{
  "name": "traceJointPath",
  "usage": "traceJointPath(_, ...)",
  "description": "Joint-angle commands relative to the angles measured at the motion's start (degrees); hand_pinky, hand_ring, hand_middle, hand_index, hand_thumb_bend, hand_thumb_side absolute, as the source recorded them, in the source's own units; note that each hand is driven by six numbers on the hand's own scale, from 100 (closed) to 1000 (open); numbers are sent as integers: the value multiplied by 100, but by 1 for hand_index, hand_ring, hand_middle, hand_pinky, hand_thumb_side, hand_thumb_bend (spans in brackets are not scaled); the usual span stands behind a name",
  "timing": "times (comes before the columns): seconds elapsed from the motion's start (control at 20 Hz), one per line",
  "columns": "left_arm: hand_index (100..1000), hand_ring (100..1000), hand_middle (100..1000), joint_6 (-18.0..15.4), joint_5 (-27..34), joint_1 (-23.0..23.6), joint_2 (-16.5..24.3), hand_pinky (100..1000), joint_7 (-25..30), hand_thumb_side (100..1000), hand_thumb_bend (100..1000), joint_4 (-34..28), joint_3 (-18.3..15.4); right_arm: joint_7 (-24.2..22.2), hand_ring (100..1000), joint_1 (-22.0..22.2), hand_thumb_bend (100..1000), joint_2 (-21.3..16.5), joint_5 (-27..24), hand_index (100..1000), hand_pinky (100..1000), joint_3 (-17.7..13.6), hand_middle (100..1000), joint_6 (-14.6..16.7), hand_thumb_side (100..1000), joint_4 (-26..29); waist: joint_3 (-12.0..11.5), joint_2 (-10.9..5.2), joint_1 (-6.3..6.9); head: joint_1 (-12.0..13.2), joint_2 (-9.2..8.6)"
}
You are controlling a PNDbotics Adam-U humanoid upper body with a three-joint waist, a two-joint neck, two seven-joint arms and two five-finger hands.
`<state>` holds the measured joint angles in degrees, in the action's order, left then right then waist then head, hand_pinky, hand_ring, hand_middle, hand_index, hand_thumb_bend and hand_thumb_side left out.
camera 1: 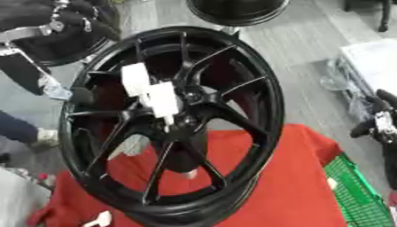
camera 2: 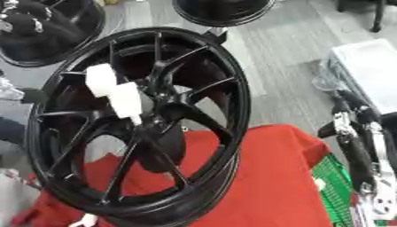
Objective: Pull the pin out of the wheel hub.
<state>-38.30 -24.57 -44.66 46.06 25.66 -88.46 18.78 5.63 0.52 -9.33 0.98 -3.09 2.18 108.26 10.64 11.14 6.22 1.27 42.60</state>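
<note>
A black spoked wheel hub [camera 1: 256, 88] stands upright and tilted on a red cloth [camera 1: 294, 186]. A white pin [camera 1: 161, 99] with two blocky white parts sticks out of the hub's centre toward me, its thin tip meeting the hub. My left hand [camera 1: 46, 20], black with a silver band, hovers at the upper left, away from the pin and over another dark wheel. My right hand [camera 2: 349, 128] shows at the right edge, fingers relaxed and upward, holding nothing and clear of the hub.
A second black wheel [camera 1: 236, 11] lies on the grey floor behind, a third [camera 2: 46, 40] at the upper left. A green basket [camera 1: 356, 190] sits at the lower right, a white box [camera 2: 372, 62] at the right. A small white piece [camera 1: 97, 218] lies on the cloth's front.
</note>
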Motion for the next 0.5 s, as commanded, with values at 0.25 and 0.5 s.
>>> traceJointPath(0.25, 870, 517, 762, -813, -517, -319, -358, 625, 807, 726, 496, 487, 55, -45, 426, -33, 100, -90, 22, 883, 439, 46, 810, 9, 659, 55, 39, -71, 10, -26, -109)
traceJointPath(0.5, 863, 513, 756, -894, -843, -388, -508, 623, 836, 762, 494, 681, 71, -48, 426, -36, 100, -101, 29, 883, 440, 51, 810, 9, 659, 58, 70, -59, 22, -33, -130)
